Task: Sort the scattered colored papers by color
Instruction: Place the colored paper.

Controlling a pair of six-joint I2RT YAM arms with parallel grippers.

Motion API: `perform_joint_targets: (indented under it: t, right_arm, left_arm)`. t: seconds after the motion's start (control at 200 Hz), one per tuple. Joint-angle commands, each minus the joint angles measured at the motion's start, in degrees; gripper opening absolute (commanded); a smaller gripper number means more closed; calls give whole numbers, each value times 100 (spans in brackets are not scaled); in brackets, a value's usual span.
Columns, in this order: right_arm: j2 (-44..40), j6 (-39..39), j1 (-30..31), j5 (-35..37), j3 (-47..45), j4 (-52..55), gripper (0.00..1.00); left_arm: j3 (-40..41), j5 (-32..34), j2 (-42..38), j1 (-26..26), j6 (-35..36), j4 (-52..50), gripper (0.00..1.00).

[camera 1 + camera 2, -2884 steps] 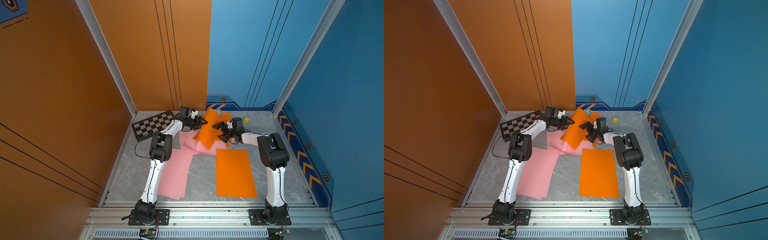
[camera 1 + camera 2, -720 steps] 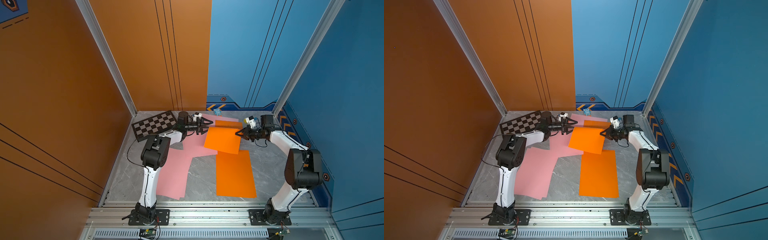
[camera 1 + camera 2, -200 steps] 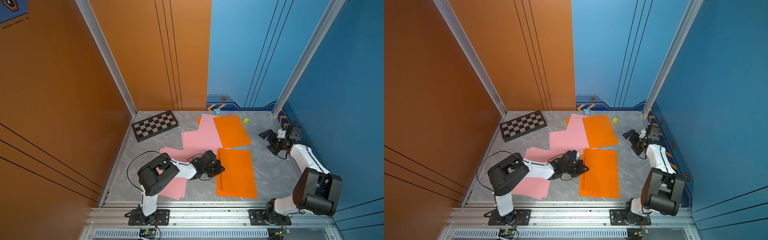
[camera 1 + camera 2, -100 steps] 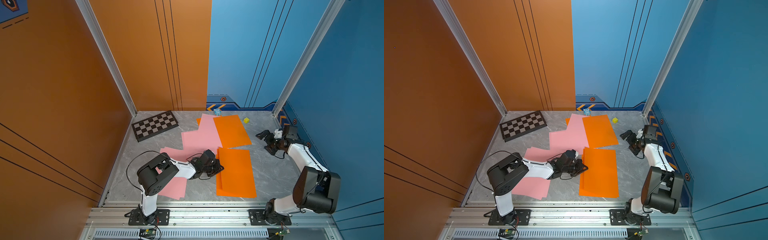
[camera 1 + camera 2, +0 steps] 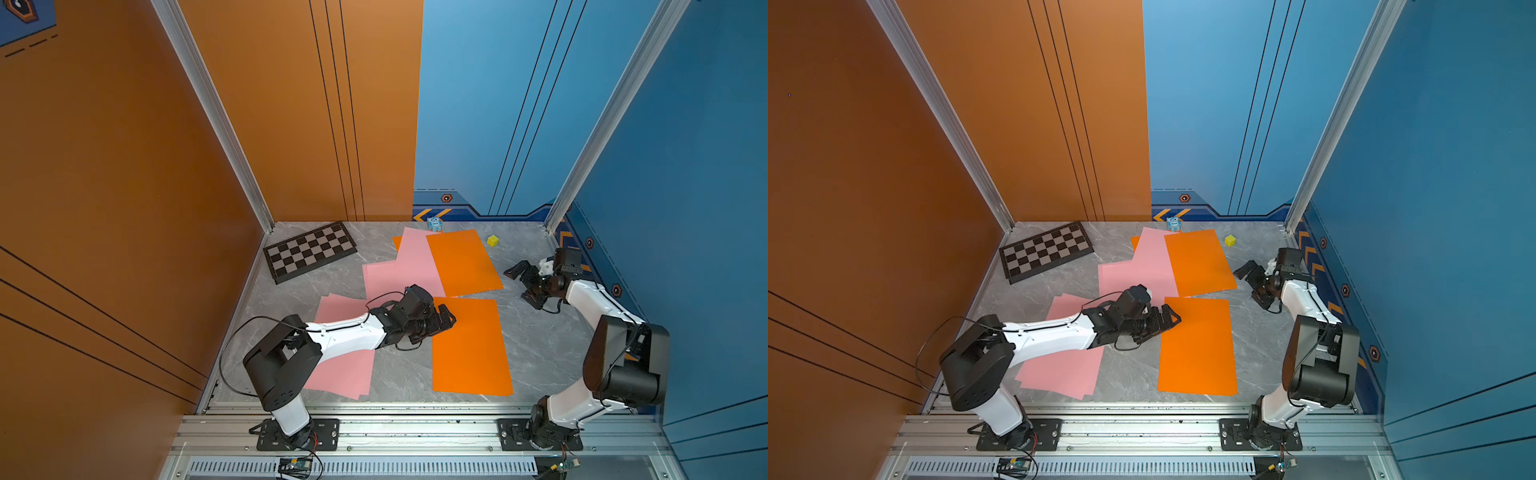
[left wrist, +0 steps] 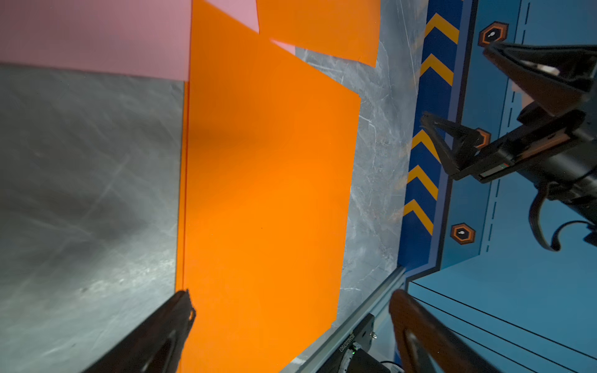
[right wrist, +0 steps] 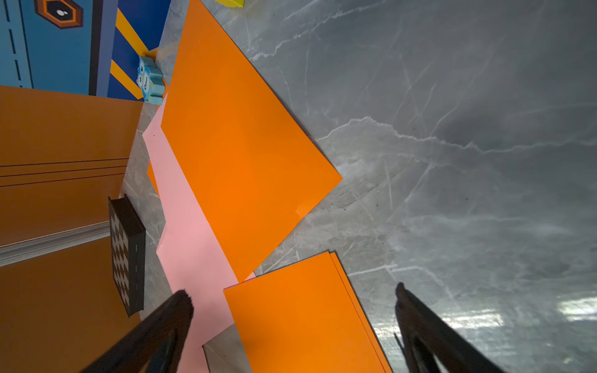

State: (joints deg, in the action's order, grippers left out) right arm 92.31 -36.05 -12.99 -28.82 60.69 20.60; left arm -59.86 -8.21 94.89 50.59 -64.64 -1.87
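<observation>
Grey marble table (image 5: 536, 332) lay between an orange wall (image 5: 124, 166) on the left and a blue wall (image 5: 685, 166) on the right, and its middle was covered in pink and orange. Both my grippers stood with the jaws wide apart and held nothing.

My left gripper (image 5: 442, 322) was low at the far left corner of the near orange stack (image 5: 469, 353). In the left wrist view one finger (image 6: 161, 329) stood just at the left edge of this stack, but I could not tell if it touched the paper. At least two orange sheets lay there, almost edge on edge. To the left of it, close to the front rail (image 5: 415, 409), was a pink stack (image 5: 345, 370), partly hidden under my left arm (image 5: 345, 332).

What mattered for the coming move, as I judged it, was the single orange sheet (image 5: 461, 262) on the far side. It lay flat, to the left of my right gripper (image 5: 521, 284) and just beside it, with only a strip of bare table between them. Its long axis ran from far to near and leaned a little to the right at the near end, so its right long edge faced my right gripper. That gripper was the nearer one, and my left gripper was close only to the near left corner.

The sheet covered the right edge of the loose pink sheets (image 5: 395, 274), and its near left corner nearly met the orange stack. I judged the sorting to be about half done. This sheet, the pink sheets and a small orange corner (image 5: 397, 241) showing under them were not yet in their stacks.
</observation>
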Motion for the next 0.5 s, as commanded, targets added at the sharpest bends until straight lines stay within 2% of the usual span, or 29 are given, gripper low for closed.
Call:
perform_joint_targets:
  t: [0.0,0.14,0.28,0.495]
  right_arm:
    - [355,41,141,361,471,-41,100]
    - [1070,162,280,368,1097,78,100]
    - [1875,574,471,307,1937,360,100]
    - [2845,1147,527,151,3128,695,100]
  left_arm:
    - [-267,420,-63,-311,667,-1144,98]
    - [-919,-96,504,-826,971,-1121,98]
    - [-2088,-748,1464,-1327,1187,-1077,98]
    - [-3740,-1181,2846,-1752,1027,-1149,98]
